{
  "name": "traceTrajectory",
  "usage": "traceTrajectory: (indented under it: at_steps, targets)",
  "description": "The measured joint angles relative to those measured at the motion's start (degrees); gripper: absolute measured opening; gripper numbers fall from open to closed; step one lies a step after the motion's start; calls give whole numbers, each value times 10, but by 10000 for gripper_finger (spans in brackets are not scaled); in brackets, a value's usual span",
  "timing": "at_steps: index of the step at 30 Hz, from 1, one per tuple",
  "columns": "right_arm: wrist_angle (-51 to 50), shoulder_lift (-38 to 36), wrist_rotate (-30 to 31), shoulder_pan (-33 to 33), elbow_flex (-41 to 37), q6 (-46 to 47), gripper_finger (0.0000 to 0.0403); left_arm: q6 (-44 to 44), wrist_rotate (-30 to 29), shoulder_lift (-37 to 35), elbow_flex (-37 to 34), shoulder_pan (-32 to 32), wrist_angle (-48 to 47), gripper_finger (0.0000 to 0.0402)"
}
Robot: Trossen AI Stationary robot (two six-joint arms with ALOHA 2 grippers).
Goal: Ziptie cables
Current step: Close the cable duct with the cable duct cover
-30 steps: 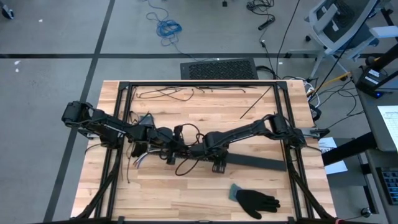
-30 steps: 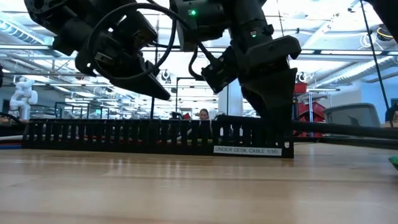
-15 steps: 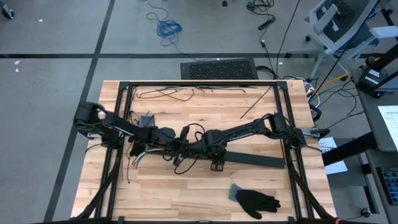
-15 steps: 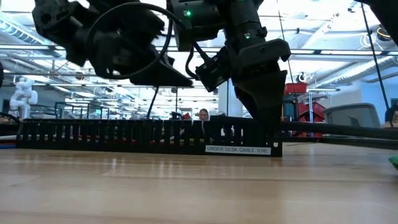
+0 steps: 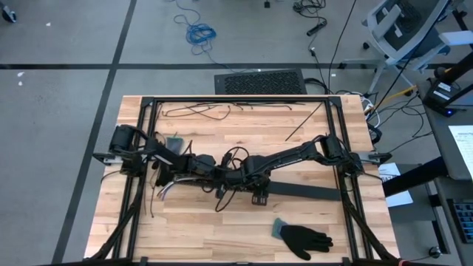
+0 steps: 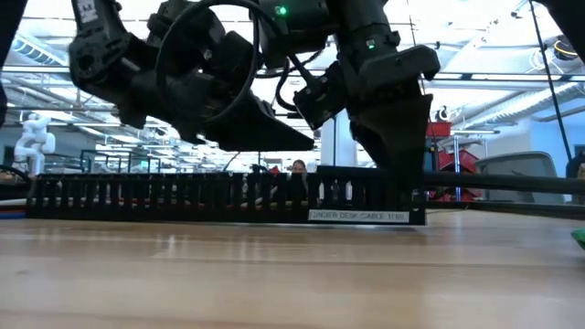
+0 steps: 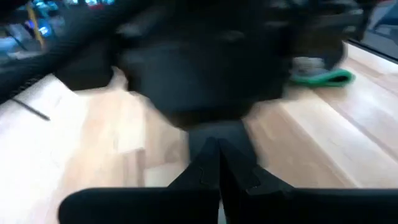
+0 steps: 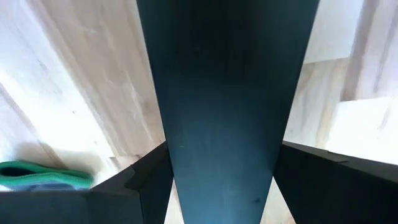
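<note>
Wood tabletop (image 6: 274, 274) lies nearest; behind it the right gripper (image 5: 259, 193) straddles the black slotted strip (image 6: 219, 196) while the left gripper (image 5: 219, 176), pressed together, hovers beside it. Cables (image 5: 164, 191) trail leftward; steady the strip before threading.

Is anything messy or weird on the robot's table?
Yes. A black glove lies alone near the front edge, thin black strands straggle along the back, and the cables spill loosely off the strip's left end, not tied yet.

black slotted strip (image 5: 303, 191), pale wood table (image 5: 222, 229), black-and-green glove (image 5: 303, 238)
</note>
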Motion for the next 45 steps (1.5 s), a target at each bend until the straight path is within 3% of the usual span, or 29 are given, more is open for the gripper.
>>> traceTrajectory:
  at_steps: [7,14,24,39,45]
  targets:
    - [8,-1,-3,0,2,-7,222,-22,-2,18,2,2,62,0]
    - [0,3,-1,0,1,-6,223,-13,46,41,5,2,37,0]
    - [3,2,-9,-4,2,-5,223,-64,40,111,28,3,67,0]
    - [5,2,-5,-4,2,-22,227,-94,41,109,22,2,54,0]
    - [12,2,-31,1,3,-113,259,-102,46,109,21,2,52,0]
